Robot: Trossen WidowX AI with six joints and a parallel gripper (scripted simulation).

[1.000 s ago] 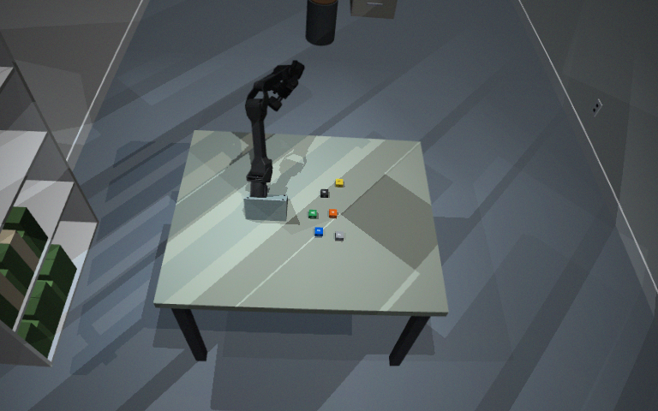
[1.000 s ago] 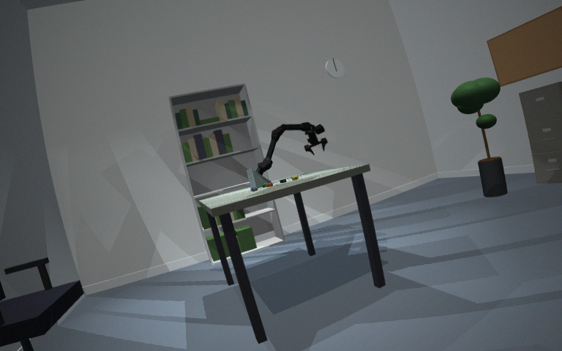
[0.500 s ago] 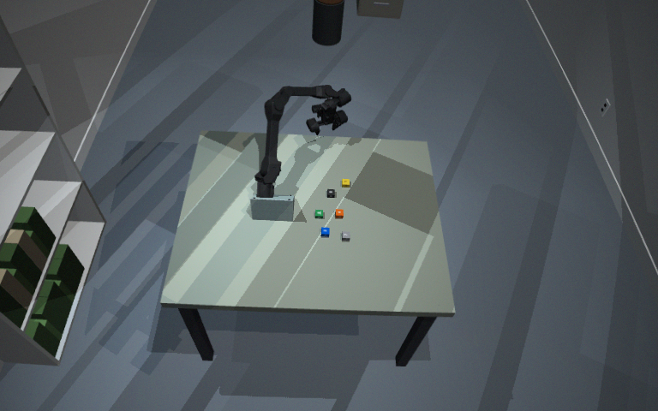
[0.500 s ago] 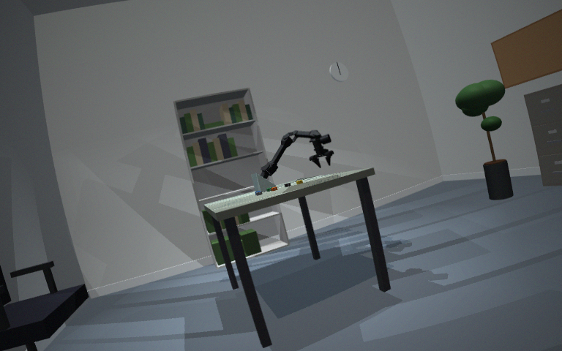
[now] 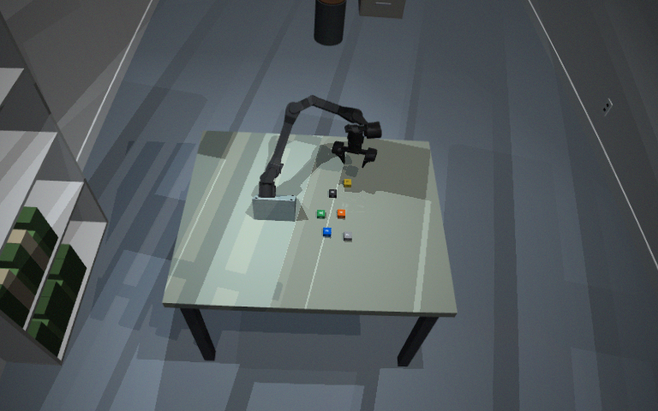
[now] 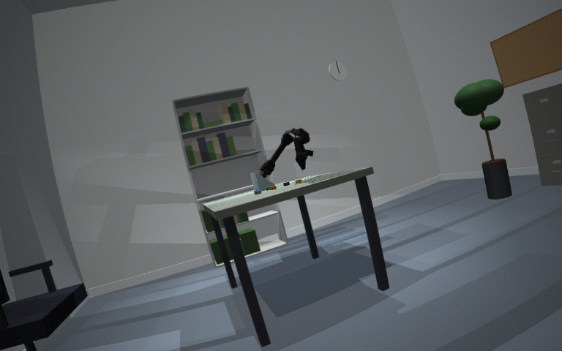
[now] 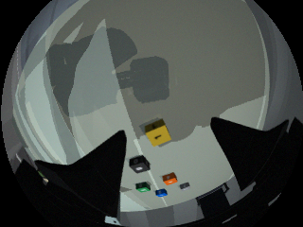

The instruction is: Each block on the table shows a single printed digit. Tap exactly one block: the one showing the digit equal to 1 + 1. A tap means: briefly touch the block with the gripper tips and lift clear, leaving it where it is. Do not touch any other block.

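Six small blocks stand apart on the table [image 5: 383,271] [image 6: 290,192]: yellow [image 5: 348,182] [image 6: 298,180] [image 7: 157,133], black [image 5: 332,193] [image 6: 286,183] [image 7: 139,164], green [image 5: 320,213] [image 7: 143,187], orange [image 5: 341,213] [image 6: 273,187] [image 7: 169,179], blue [image 5: 326,232] [image 7: 161,193] and grey [image 5: 348,236] [image 7: 185,186]. Printed marks show on them, but are too small or blurred to read as digits. My gripper [image 5: 353,164] [image 6: 303,167] [image 7: 170,129] is open and empty, pointing down well above the table. The yellow block is the nearest to it; the fingers touch no block.
The arm's pale base block [image 5: 274,209] [image 6: 260,182] stands left of the blocks in the top view. A bookshelf [image 5: 92,229] [image 6: 177,123] stands beyond the table's left side. Shadows of the arm and gripper fall across the table.
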